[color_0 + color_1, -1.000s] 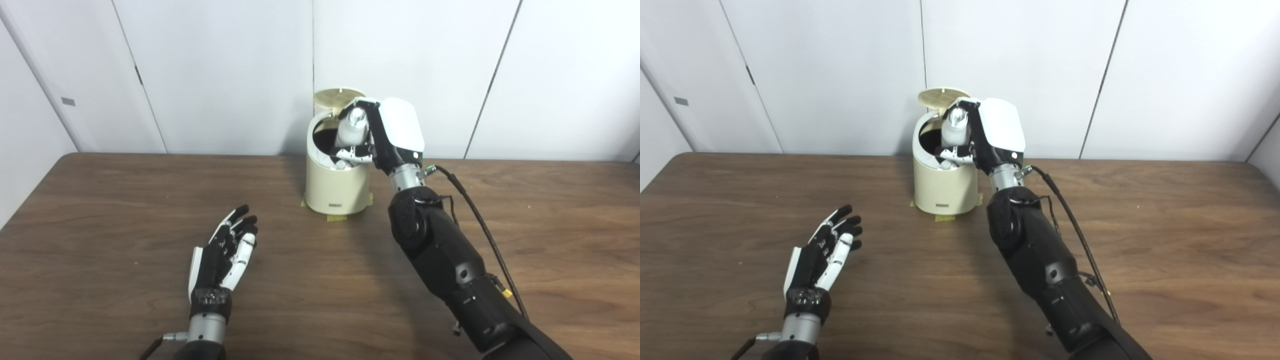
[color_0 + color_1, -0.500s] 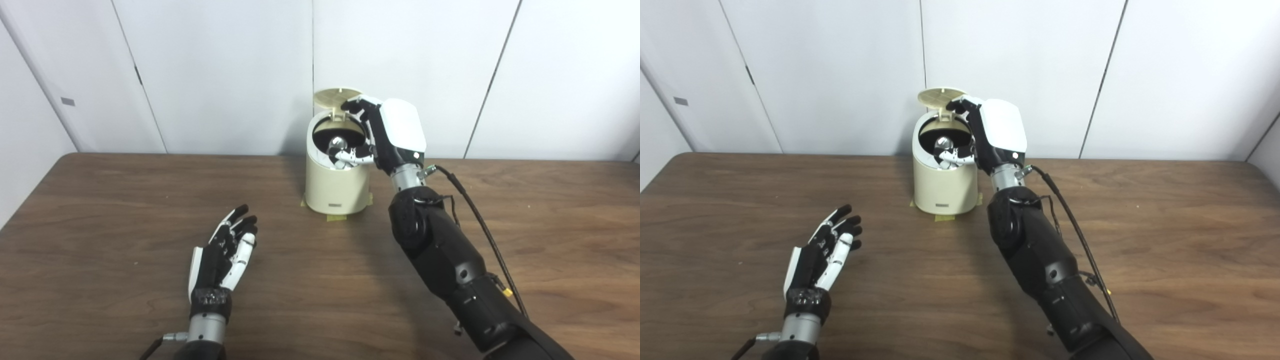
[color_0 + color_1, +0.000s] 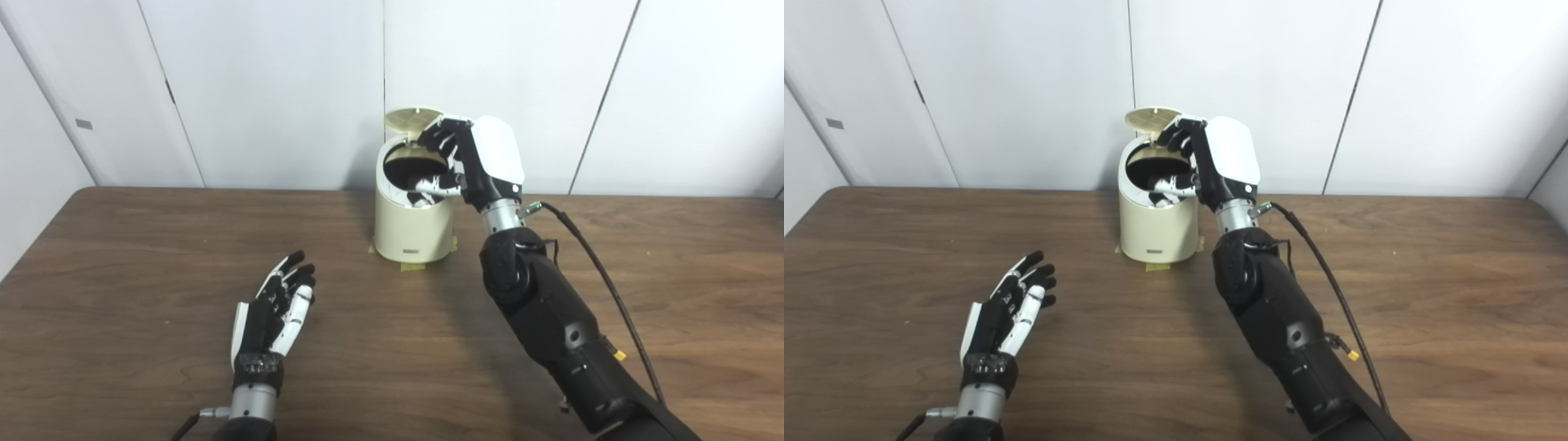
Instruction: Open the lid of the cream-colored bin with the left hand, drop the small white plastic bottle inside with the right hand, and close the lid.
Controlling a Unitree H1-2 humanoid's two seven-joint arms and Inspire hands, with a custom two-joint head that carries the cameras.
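The cream-colored bin (image 3: pixel 411 226) stands at the back middle of the table, its round lid (image 3: pixel 411 119) tipped up at the rear. Its dark opening (image 3: pixel 416 168) shows no bottle; the small white bottle is out of sight. My right hand (image 3: pixel 471 160) hovers over the bin's right rim, fingers curled and holding nothing, thumb reaching over the opening. My left hand (image 3: pixel 274 309) is held open above the table, front left of the bin, palm facing right and empty.
The brown wooden table (image 3: pixel 122 263) runs to a white panelled wall behind the bin. Yellow tape tabs (image 3: pixel 409 267) mark the bin's base. A black cable (image 3: pixel 603 278) trails along my right forearm.
The right hand let go of the white bottle, which dropped into the bin and out of sight. The fingers curled and the hand drew slightly right. The left hand stayed still.
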